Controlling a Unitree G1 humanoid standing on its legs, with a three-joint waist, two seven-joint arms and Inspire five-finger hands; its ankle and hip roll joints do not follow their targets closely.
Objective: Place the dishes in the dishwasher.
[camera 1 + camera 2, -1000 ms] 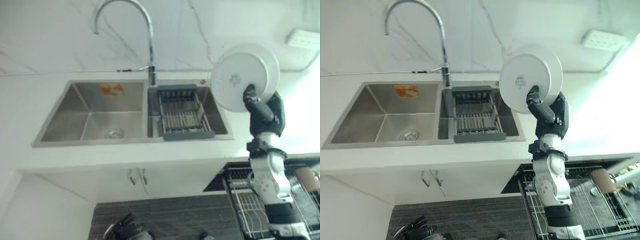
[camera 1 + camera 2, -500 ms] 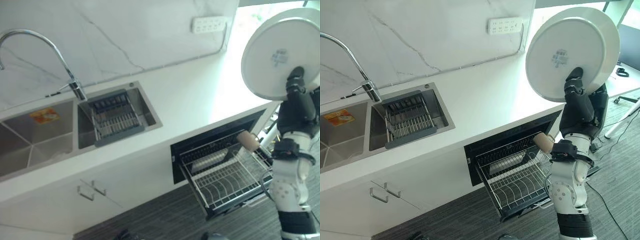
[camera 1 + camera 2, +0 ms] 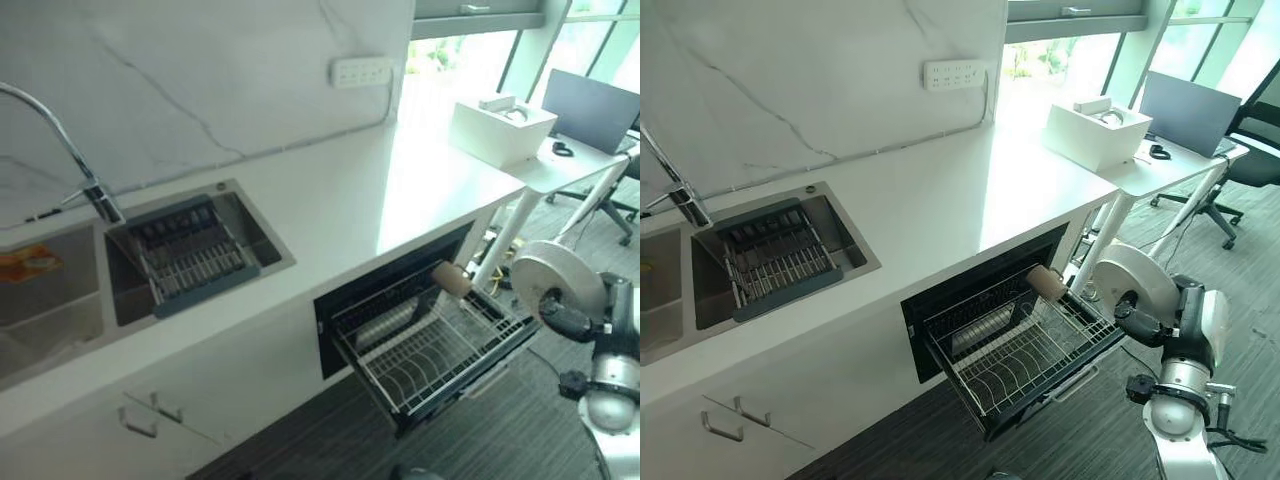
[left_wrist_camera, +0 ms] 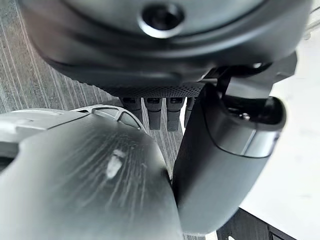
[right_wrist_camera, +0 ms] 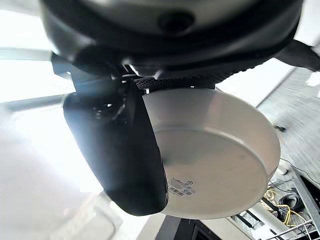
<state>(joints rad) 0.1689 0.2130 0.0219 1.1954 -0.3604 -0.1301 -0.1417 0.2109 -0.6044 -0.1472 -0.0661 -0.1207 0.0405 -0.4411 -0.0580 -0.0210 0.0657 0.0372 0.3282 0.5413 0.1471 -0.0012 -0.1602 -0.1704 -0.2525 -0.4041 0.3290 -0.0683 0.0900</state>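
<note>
1. My right robot hand (image 3: 1145,322) is clamped on the white plate (image 3: 1135,284). In the right wrist view its thumb (image 5: 122,150) lies across the plate's underside, and the other fingers are hidden behind the plate.
2. I hold the plate on edge, close to upright. I judge that this suits the wire slots it has to drop into, better than carrying it flat.
3. The plate is in the air, off the right-hand corner of the pulled-out dishwasher rack (image 3: 1015,350) and just beside it. It is not yet over the wires.
4. The rack sticks out from the dark opening under the front edge of the surface (image 3: 940,205). I see rows of bare tines, and a tan cup-like item (image 3: 1046,282) at its far right corner. I cannot make out anything else loaded in it.
5. The sink (image 3: 120,290) is set into the left end of the surface. Its right basin holds a grey drain basket (image 3: 190,255) that looks empty from here. The tap (image 3: 75,160) stands behind it, at the surface's back edge.
6. My left robot hand (image 4: 220,150) shows in its own wrist view, down over the floor. Its fingers hang loose and hold nothing.
7. My next concern is lining the plate's rim up with a slot between tines before I lower it. A skewed entry could make it hit the wires.
</note>
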